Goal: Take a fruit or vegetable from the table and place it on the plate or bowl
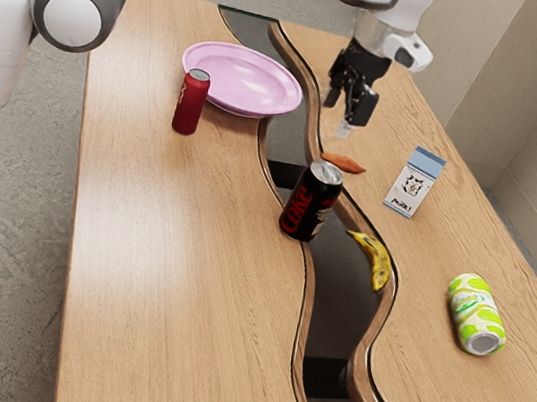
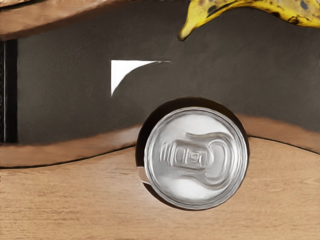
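Banana (image 2: 240, 7) partly past wrist view's edge

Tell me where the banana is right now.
The banana lies on the dark strip between the wooden tabletops, beside the black can, toward the exterior view's right.

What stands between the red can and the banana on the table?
The black can stands between the red can and the banana, as the exterior view shows.
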